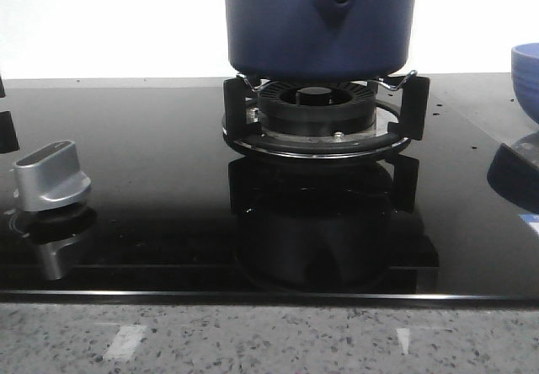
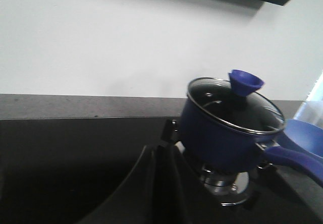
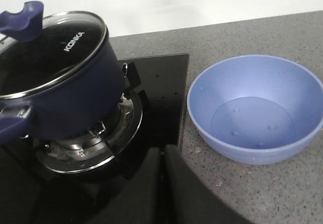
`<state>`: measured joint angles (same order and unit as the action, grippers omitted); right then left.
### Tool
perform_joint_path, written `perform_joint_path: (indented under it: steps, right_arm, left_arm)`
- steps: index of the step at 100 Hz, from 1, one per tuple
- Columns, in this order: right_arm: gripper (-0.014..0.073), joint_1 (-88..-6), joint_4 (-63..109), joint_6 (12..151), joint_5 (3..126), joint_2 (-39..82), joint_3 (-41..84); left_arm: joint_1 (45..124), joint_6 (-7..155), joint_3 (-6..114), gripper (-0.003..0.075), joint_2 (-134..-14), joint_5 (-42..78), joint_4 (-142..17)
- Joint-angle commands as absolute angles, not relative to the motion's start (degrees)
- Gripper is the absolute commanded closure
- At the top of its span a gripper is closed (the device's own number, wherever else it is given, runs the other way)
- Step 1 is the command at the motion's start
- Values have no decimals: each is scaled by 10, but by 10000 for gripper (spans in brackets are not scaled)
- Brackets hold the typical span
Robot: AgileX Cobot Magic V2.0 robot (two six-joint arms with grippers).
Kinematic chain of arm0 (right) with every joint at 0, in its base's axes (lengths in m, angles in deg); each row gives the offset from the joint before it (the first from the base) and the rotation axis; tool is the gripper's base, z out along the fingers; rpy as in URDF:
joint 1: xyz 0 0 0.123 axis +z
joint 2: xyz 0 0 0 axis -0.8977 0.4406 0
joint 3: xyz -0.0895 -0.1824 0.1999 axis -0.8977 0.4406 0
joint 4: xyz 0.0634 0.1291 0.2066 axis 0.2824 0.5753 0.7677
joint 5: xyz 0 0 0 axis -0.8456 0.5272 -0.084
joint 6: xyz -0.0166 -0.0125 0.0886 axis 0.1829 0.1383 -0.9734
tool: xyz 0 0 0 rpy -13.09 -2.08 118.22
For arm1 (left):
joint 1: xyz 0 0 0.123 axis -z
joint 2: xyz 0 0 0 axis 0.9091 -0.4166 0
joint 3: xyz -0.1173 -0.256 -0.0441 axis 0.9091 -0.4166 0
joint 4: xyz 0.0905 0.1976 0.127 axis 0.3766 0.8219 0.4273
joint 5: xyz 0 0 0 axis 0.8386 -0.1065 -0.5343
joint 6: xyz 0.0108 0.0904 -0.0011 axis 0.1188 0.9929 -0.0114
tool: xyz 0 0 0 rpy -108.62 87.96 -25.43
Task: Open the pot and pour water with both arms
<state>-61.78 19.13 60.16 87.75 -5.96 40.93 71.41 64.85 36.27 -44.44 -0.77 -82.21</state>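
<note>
Speckled grey counter (image 1: pixel 269 340) runs along the near edge in the front view, and behind it lies the shiny black stove top (image 1: pixel 152 180).

On the left side of the stove top sits a silver knob (image 1: pixel 50 173). It has nothing to do with this job, so it is best left alone.

In the middle stands the burner (image 1: pixel 318 114), a round ring with black metal feet. The pot (image 1: pixel 320 20) sits on those feet, big and dark blue. Its glass lid (image 2: pixel 234 105) is on, with a silver rim and a blue knob (image 2: pixel 246 82) on top. The long blue handle (image 2: pixel 295 161) sticks out from the pot's side toward the robot.

Off to the right, on the grey counter just beside the stove top, waits the lighter blue bowl (image 3: pixel 257 108). It looks nearly empty, with a few drops at the bottom.

The left gripper (image 2: pixel 159 183) hangs high over the stove top, well apart from the pot. Its two dark fingers lie pressed together and hold nothing. The right gripper (image 3: pixel 162 183) is the same: fingers closed, nothing held, near the pot and the bowl but touching neither.

The lid must come off first. I think the left fingers should spread wide, come down straight over the blue knob, and squeeze it snugly. Then they should lift straight up, slowly, so the lid does not bump the rim and slide the pot on its feet. The right fingers should spread too and go for the handle, gripping it firmly, so the pot does not tip when it moves to the bowl.
</note>
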Motion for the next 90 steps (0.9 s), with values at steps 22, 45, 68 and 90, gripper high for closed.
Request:
perform_joint_path:
  steps: [22,45,68,90]
  right_arm:
    - [136,-602,192,627,842,-52,386]
    - [138,-602,186,627,852,-53,380]
    - [138,-602,140,627,886,-46,349]
    - [138,-602,129,627,908,-28,341]
  left_arm:
    - [788,906,402,479,-541,24,-1073]
    - [791,1067,425,352,-648,-34,-1252]
    - [792,1165,500,352,-781,-128,-1312]
    - [810,1168,583,351,-899,-156,-1333]
